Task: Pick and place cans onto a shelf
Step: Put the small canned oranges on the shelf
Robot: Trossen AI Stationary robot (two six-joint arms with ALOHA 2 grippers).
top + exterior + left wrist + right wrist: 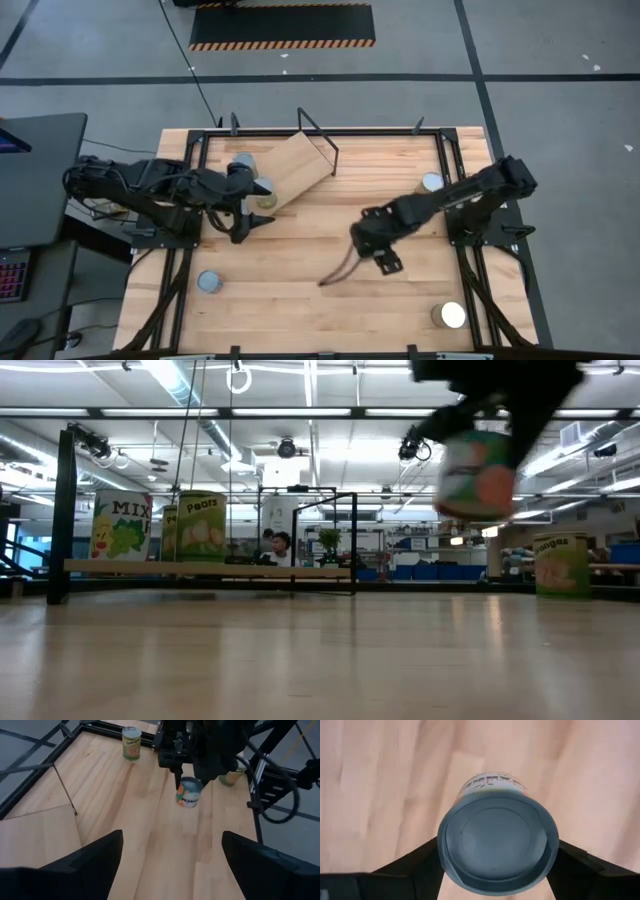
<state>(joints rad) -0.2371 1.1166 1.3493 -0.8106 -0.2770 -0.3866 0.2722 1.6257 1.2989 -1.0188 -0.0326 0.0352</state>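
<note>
My right gripper (372,245) is near the table's middle, shut on an orange-labelled can (478,475) held above the tabletop; the can's bluish round top (497,845) fills the right wrist view. My left gripper (245,222) is open and empty beside the shelf (300,165), a light-wood board with a black wire frame. Three cans (243,162) (263,190) stand on the shelf's left part; in the low view they read MIX (120,525) and Pears (200,528). My right gripper pinches the can between its two fingers, on opposite sides of the wall just below the top rim (442,855). The fingers come from above and point down. The can hangs below them, lifted clear of the table and roughly upright (188,792).
Loose cans stand on the table at the right edge (432,182), the near right corner (452,315) and the near left (209,282). Black frame rails run along the table's sides. Bare wood lies between the two arms.
</note>
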